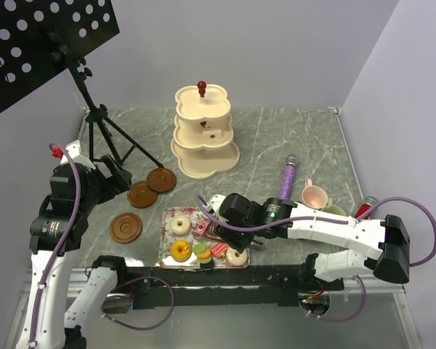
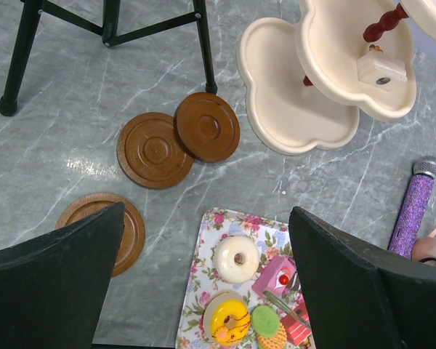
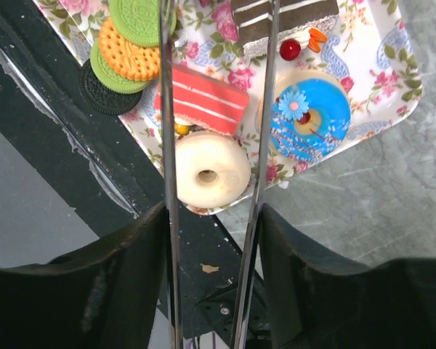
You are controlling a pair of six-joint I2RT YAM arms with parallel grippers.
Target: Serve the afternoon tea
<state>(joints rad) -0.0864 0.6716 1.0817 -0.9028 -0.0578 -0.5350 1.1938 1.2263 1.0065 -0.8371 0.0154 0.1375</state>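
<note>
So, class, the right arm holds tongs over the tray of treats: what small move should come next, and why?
Probably squeeze the tongs shut on the pink cake slice: it lies mostly between their two tips on the floral tray, the right fingers grip them, and the cream stand shows only one treat so far.

No legible text, label or number anywhere.
</note>
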